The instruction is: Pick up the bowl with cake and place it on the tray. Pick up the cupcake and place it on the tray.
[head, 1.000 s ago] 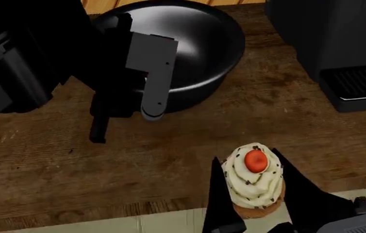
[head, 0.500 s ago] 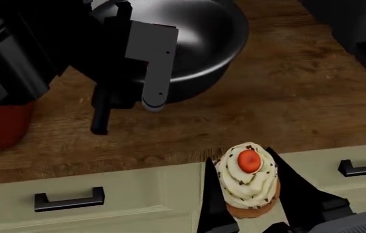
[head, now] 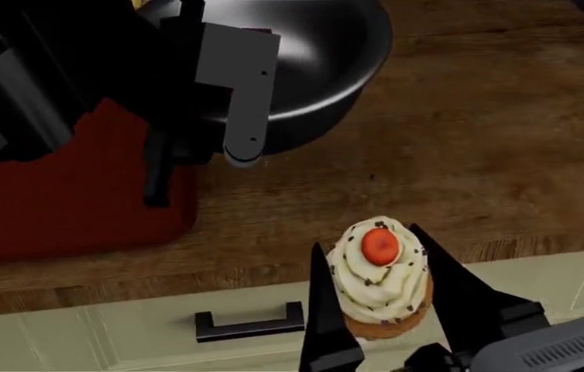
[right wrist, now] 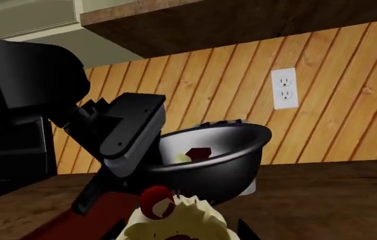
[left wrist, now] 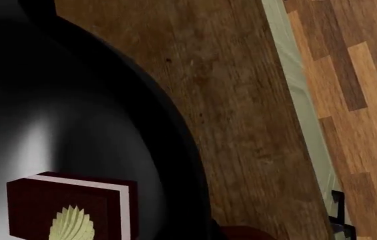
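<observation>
The black bowl (head: pixel 318 46) sits high in the head view, held at its rim by my left gripper (head: pixel 199 180), which is shut on it. In the right wrist view the bowl (right wrist: pixel 208 157) looks lifted off the counter. The cake (left wrist: pixel 68 210) lies inside the bowl and also shows in the right wrist view (right wrist: pixel 197 152). The dark red tray (head: pixel 75 198) lies on the counter under and beside my left arm. My right gripper (head: pixel 369 256) is shut on the cupcake (head: pixel 380 275) and holds it over the counter's front edge. The cupcake also shows in the right wrist view (right wrist: pixel 175 215).
The wooden counter (head: pixel 478 155) stretches to the right of the bowl. Pale cabinet fronts with a black drawer handle (head: pixel 251 322) run below its front edge. A plank wall with a white outlet (right wrist: pixel 283 89) stands behind the counter. A dark appliance (right wrist: pixel 8 150) stands by the wall.
The view has shifted left. The red tray has come partly into view and the appliance at the right has left it. Both grippers keep their hold on the bowl and the cupcake.
</observation>
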